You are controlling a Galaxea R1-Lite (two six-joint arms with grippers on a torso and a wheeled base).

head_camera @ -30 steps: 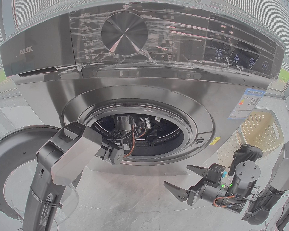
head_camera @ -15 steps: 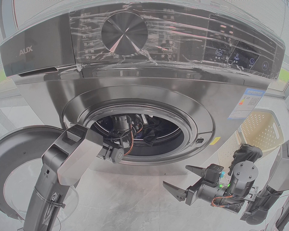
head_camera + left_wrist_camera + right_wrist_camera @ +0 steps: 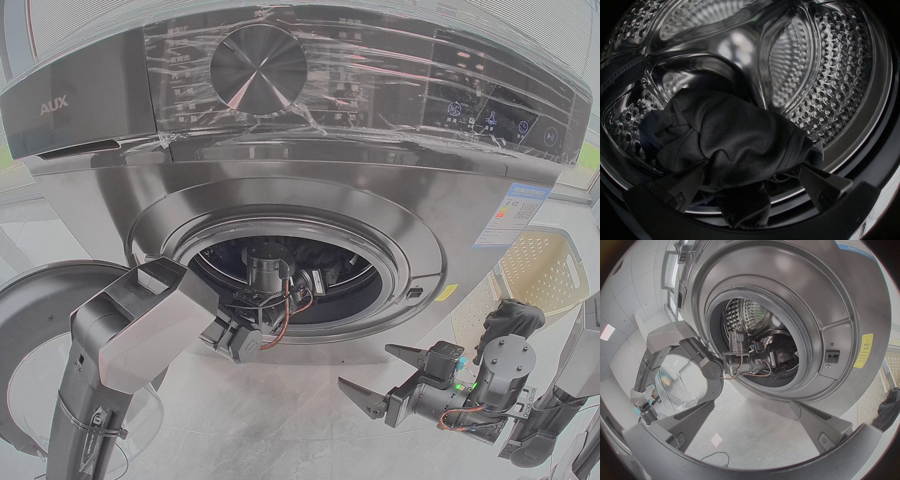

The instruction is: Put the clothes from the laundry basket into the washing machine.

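Inside the drum (image 3: 837, 62) of the washing machine (image 3: 300, 175), the left gripper (image 3: 753, 163) is seen with its fingers (image 3: 684, 184) spread wide apart and clamped on nothing. A black garment (image 3: 734, 137) is bunched between them and just beyond their tips, and it is overlapped at either side by the two tips. Whether the cloth is actually touched by them cannot be told. The bulk of the garment is rested on the lower part of the perforated drum wall, while one fold is hung down over the door seal (image 3: 800, 203), towards the wrist. From the head view, the left arm is seen passed through the round opening, with the door (image 3: 37, 325) swung open at the robot's left.

Outside the machine, the right gripper (image 3: 369, 369) is held above the tiled floor (image 3: 262, 412), in front of the opening and below it, towards the right. Its fingers are also parted, and nothing is held between them. To the right of the machine, the cream laundry basket (image 3: 544, 269) is stood on the floor, and a second dark garment (image 3: 512, 315) is draped over its near rim, close behind the right wrist.
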